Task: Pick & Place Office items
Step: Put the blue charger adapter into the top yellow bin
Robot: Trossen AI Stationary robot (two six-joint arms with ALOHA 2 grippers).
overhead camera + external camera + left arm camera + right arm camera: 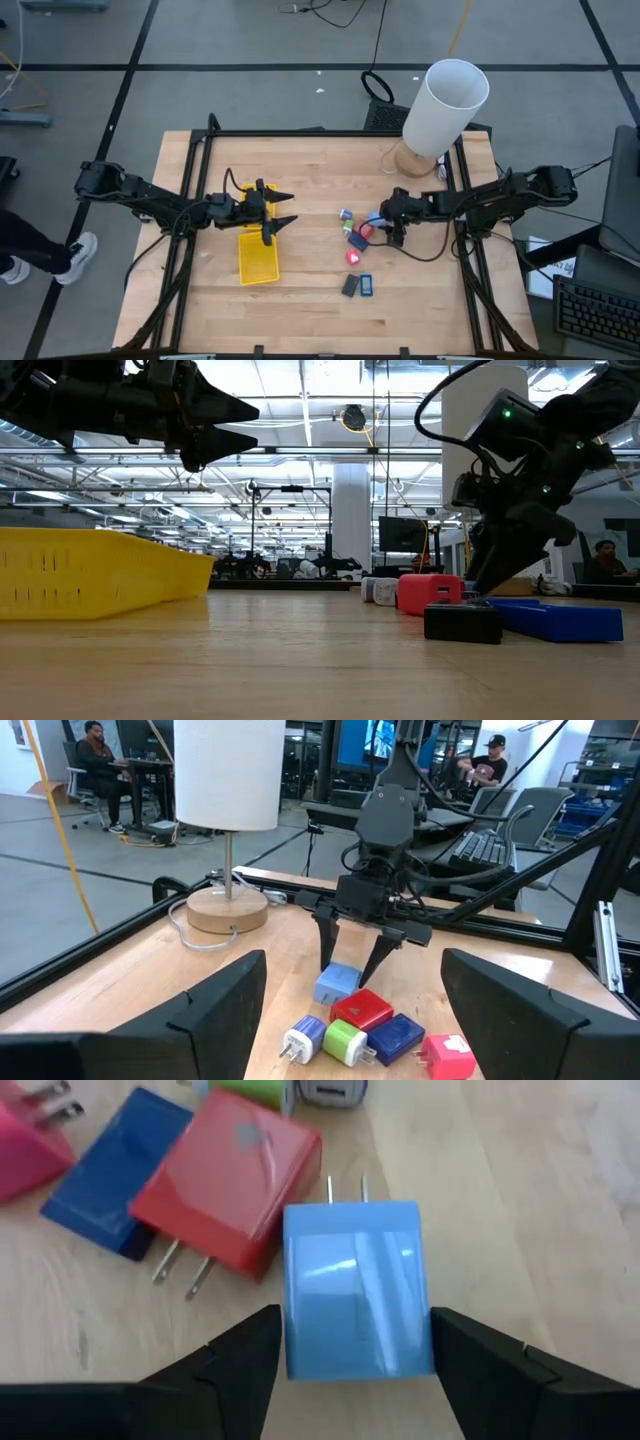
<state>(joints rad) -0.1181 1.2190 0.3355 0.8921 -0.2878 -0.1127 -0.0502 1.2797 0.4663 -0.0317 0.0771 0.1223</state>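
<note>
The office items lie in a cluster right of the table's middle: a light blue charger (355, 1290), a red one (230, 1180), a dark blue one (115, 1170), a pink one (448, 1055), a green one (345, 1042) and a pale one (305, 1040). A dark grey rectangle (350, 285) and a blue rectangle (366, 285) lie nearer the front. My right gripper (393, 232) slants down over the light blue charger, open, one finger on each side of it. My left gripper (290, 208) hovers open and level above the far end of the yellow tray (258, 258). My right gripper has its fingertips (270, 1330) right beside the light blue charger's two side faces (300, 1340), slanting down from the table's right. I cannot tell whether they touch it. The charger lies flat on the table, its prongs pointing away from the gripper.
A big white cylinder (443, 105) on a round wooden base stands at the back right, with a cable beside it. Black frame rails (190, 190) run along the table's edges. People sit at desks in the room beyond. Bare wood lies between the tray and the cluster.
</note>
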